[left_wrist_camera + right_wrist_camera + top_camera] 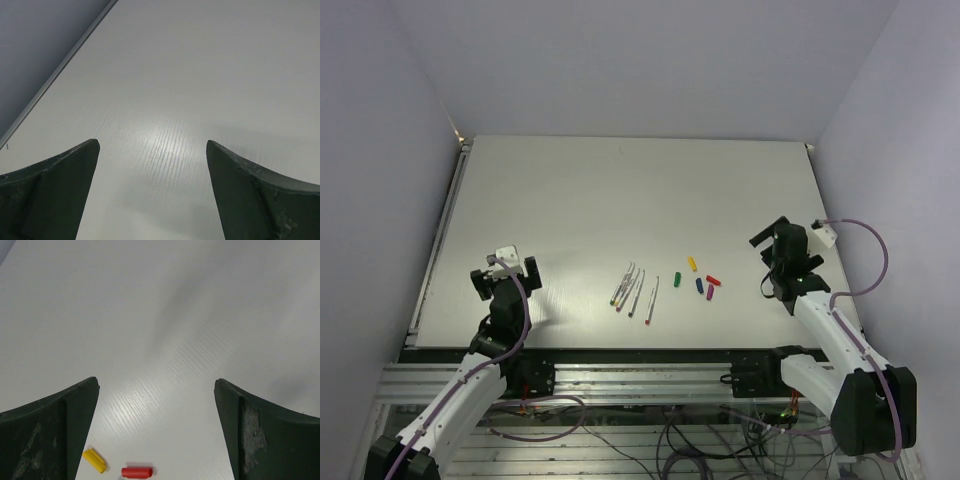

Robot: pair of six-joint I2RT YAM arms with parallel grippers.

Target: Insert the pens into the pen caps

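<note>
While nothing is gripped yet, status: no pen is capped.
left claw (506, 270): spread wide, empty, held over bare worktop (620, 190), well left of the pens (635, 290).
right claw (768, 262): spread wide, empty, pointed toward the pen caps (698, 279); yellow cap (94, 460) and red cap (136, 472) are framed low in its wrist view.
layout: pens are bunched mid-worktop, caps are scattered just to their right; one group per arm is probably intended.

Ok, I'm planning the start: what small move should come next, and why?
Probably ease the right arm toward the caps: its jaws stand open and empty, the caps lie nearest it, and the pens lie loose, uncapped.
</note>
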